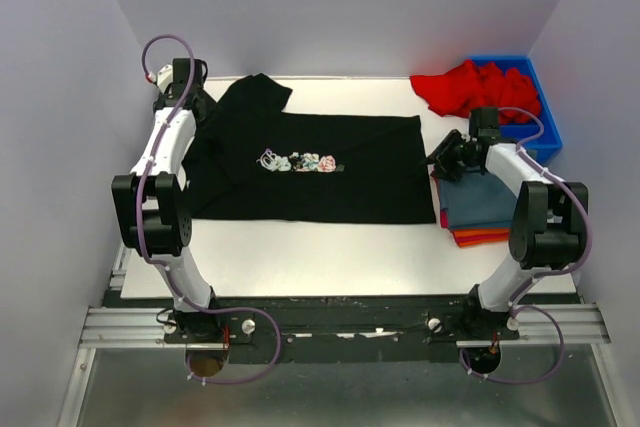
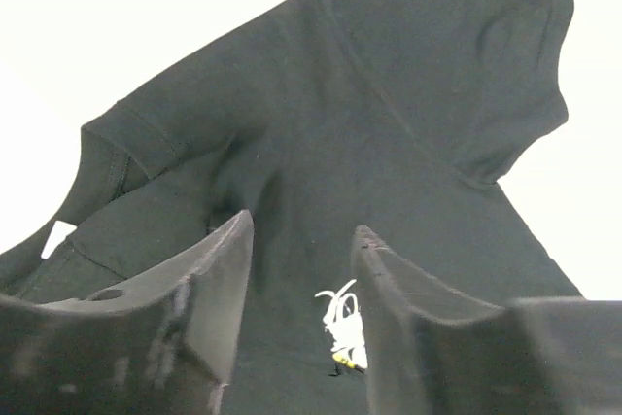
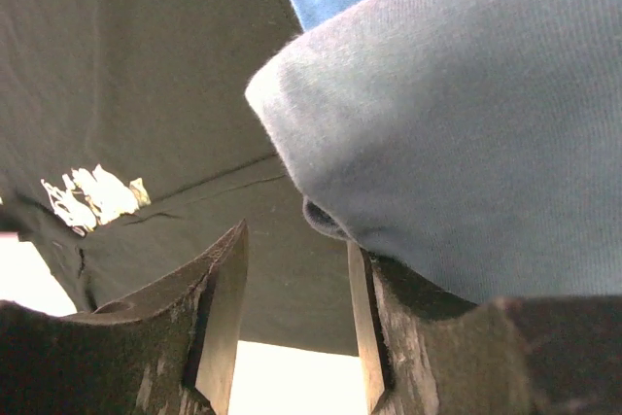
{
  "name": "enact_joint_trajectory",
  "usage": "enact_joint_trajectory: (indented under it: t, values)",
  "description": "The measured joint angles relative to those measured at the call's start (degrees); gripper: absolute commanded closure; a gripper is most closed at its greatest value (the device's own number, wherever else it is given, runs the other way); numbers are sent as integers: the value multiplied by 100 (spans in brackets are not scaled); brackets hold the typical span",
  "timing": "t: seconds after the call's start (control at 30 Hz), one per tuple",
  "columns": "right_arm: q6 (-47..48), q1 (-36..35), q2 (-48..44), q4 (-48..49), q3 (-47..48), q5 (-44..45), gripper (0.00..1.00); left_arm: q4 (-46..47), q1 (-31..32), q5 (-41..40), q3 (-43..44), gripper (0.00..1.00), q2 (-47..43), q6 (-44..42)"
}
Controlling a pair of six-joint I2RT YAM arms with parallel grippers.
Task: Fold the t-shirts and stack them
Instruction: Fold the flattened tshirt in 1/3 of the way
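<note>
Top external: black tee [image 1: 320, 172] lies spread flat across mid bench [image 1: 330, 252], chest print [image 1: 300, 162] facing up, one sleeve bunched at the far-left corner. Left claw [image 1: 185, 97] sits over that sleeve/collar area. Right claw [image 1: 445, 159] is at the tee's right edge, btwn it and a folded stack on the right side. Stack: slate-blue tee [image 1: 490, 202] on top, orange tee [image 1: 480, 237] showing under it at the near edge. Red tee [image 1: 470, 87] is crumpled at far right, partly in the blue bin [image 1: 535, 132], partly spilling onto the bench.

Left wrist: left claw [image 2: 301, 230] is released, fingers [image 2: 219, 279] apart w/ nothing btwn them. Black tee [image 2: 389, 94] fills the view below, sleeve up top right, white print [image 2: 342, 328] showing in the gap.

Right wrist: right claw [image 3: 296, 240] is released too, gap clear. Slate-blue tee [image 3: 466, 123], a rounded folded edge, sits just beside the right finger; can't tell if touching. Black tee [image 3: 146, 75] w/ print [image 3: 92, 196] is to the left.
</note>
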State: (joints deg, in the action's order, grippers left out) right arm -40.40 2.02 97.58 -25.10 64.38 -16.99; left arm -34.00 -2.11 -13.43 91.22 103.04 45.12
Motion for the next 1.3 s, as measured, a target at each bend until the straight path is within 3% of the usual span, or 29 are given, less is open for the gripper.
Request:
enact_joint_trajectory:
  t: [0.23, 0.37, 0.57, 0.6, 0.67, 0.7, 0.9, 1.3]
  values:
    - [74, -31, -721, 131, -302, 166, 50, 302, 20, 28, -302, 36, -101, -72]
    - [103, -326, -1469, 175, -699, 481, 51, 599, 116, 17, -1604, 38, -1099, 37]
    - [66, -1547, -2216, 98, -1458, 1167, 52, 828, 175, -168, -3506, 42, -2896, 348]
    - [46, -1633, -2264, 85, -1626, 1281, 55, 835, 175, -256, -3751, 42, -3134, 407]
    - [17, -1631, -2299, 74, -1904, 1486, 91, 811, 170, -415, -4159, 42, -3519, 487]
    - [24, -1628, -2302, 55, -2048, 1600, 99, 841, 170, -492, -4400, 42, -3727, 529]
    - [-109, -1615, -1939, -155, -2223, 2074, 99, 844, 138, -721, -5215, 45, -4271, 741]
    - [-328, -1615, -1161, -350, -1871, 2675, 99, 973, -160, -909, -5504, 47, -3899, 918]
